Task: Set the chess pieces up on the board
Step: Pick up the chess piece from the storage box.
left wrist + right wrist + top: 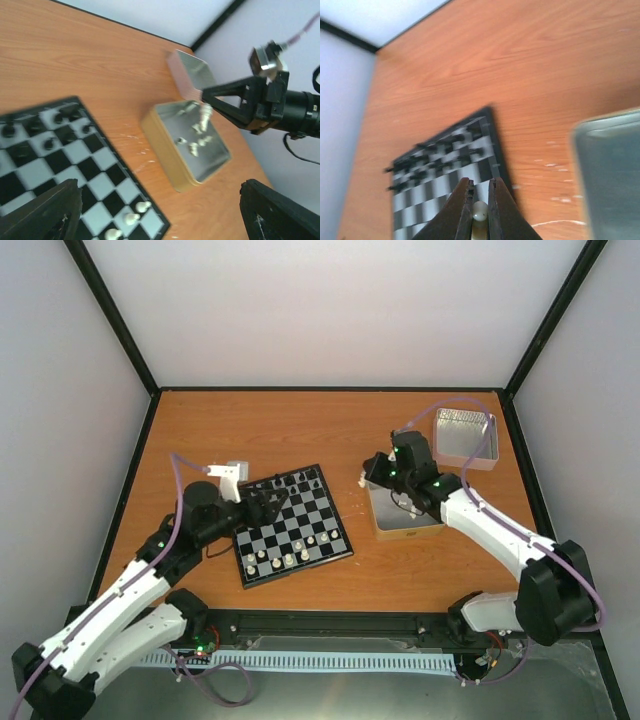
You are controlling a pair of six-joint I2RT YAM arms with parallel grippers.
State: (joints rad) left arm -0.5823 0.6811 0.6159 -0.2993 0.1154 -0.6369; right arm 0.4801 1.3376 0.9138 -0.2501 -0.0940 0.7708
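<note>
The right gripper [480,192] has its fingers drawn in tight on one cream chessman [480,211], whose round head shows between the pads. Only its wrist view shows that grip squarely. The left wrist view shows it from the side, with the piece hanging from the fingertips above the far part of a gold-walled tin [165,150]. From overhead this gripper [368,477] sits over the tin's far left corner, and the piece itself shows as a small cream spot at the fingertips.

The left gripper [160,217] stands wide and holds nothing, one dark finger [45,215] at each lower corner of its own view. Overhead it [268,502] hovers above the left part of the board [335,540].

There is one board, askew in the middle of the tabletop [300,430], a little nearer the left edge. The cream chess pieces [289,560] on it stand in the rows toward the near edge. There are roughly ten, though they are too small to count surely. The black chessmen [290,482] fill the rows toward the far edge, and their number cannot be told.

There are two tins. The gold-walled one is just right of the board and, in the left wrist view, holds some five or six loose cream pieces. A silver tin [463,437] lies near the far right corner.
</note>
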